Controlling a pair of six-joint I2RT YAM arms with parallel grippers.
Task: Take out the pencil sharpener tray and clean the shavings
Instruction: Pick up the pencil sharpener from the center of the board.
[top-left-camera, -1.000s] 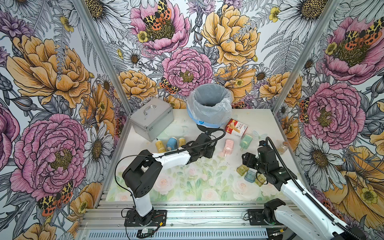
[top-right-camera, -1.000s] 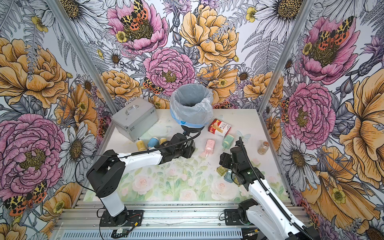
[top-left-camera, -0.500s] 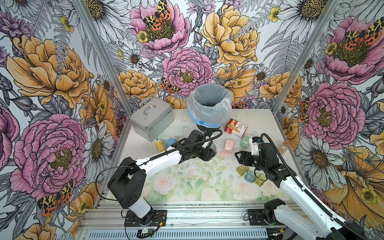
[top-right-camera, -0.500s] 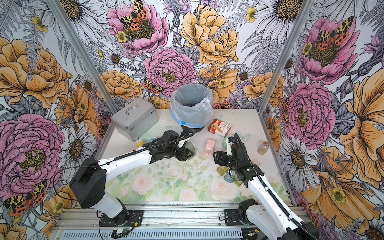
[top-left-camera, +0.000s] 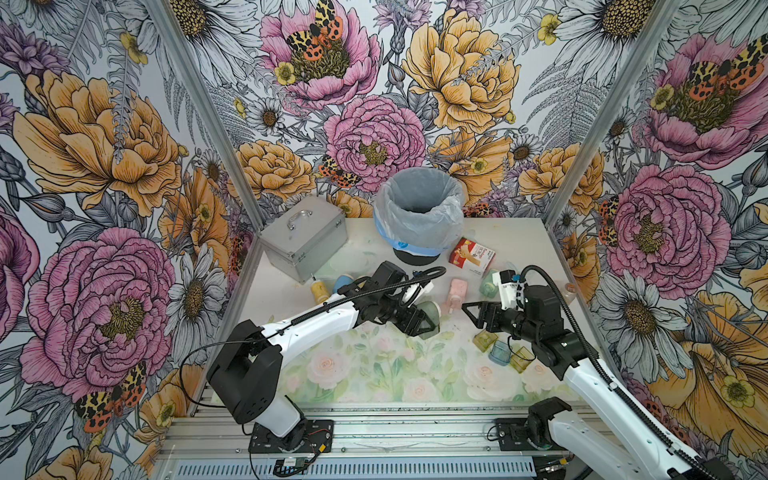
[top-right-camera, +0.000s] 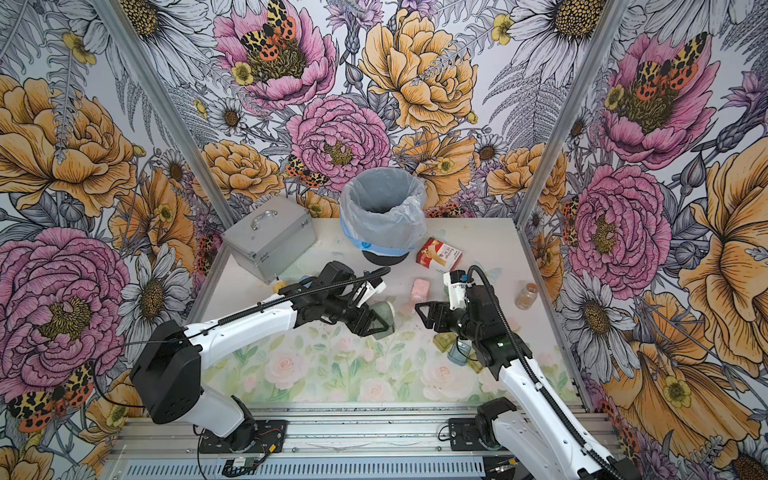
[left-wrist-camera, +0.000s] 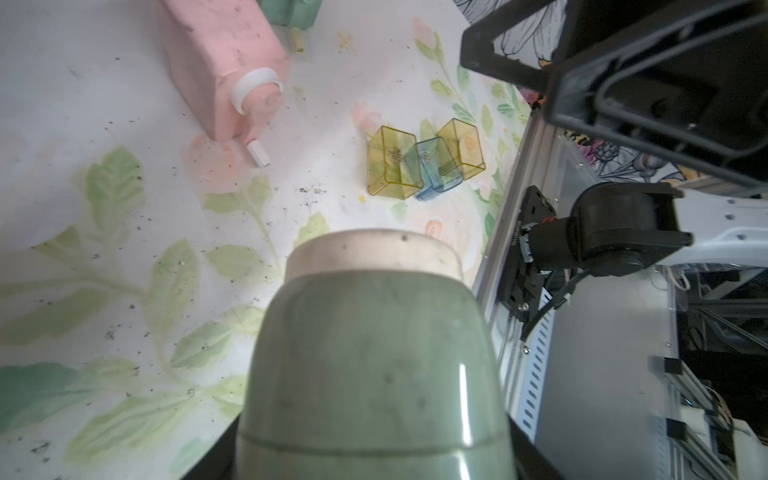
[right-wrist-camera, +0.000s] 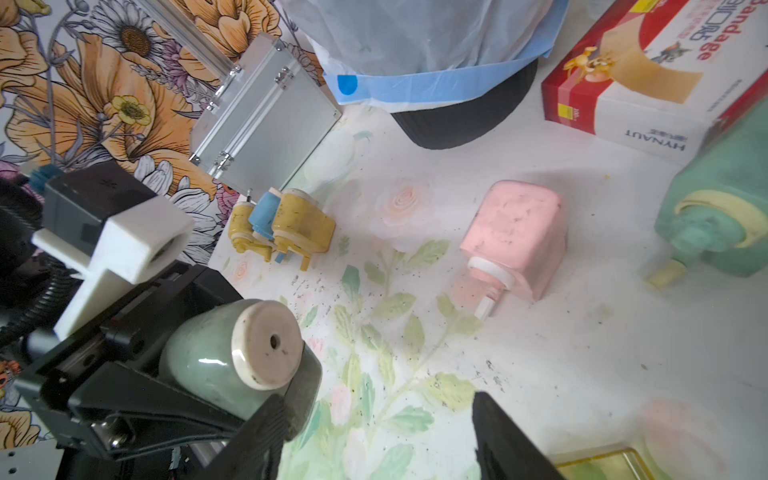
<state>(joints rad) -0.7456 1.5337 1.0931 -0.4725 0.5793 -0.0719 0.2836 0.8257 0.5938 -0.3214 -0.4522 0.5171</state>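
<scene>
Change at left: carried forward from beside the black bin lined with a pale plastic bag (top-left-camera: 417, 216) to mid-table since a second ago, now end-on to the right gripper (top-left-camera: 473, 315).
Change at right: moved off the tray cluster and swung inward toward the left gripper (top-left-camera: 426, 322).
Left gripper: clamped across the pale green glossy pencil sharpener with a cream end face (right-wrist-camera: 232, 353); small hole in that face turned toward the right arm.
Right gripper: jaws parted, nothing between them; near the pale green sharpener, not touching.
Shavings (left-wrist-camera: 307, 192): tiny dark flecks strewn over the leaf-and-rose printed table (top-left-camera: 374, 386), mostly across its middle; small clumps also inside two of the trays.
Trays: three small translucent plastic boxes, two yellow trays (left-wrist-camera: 392, 168) with one blue tray (left-wrist-camera: 436, 170) wedged between, touching in a cluster at the table's right front, beside the right arm.
Tray of the held sharpener: in or out, cannot tell.
Pink boxy sharpener with a white crank (right-wrist-camera: 515, 237): on its side near mid-table, speckled with flecks.
Teal sharpener (right-wrist-camera: 723, 216): on its side beside the red-and-white bandage box (top-left-camera: 473, 255).
Yellow and blue sharpeners (right-wrist-camera: 282, 226): huddled against the silver metal case (top-left-camera: 303, 237).
</scene>
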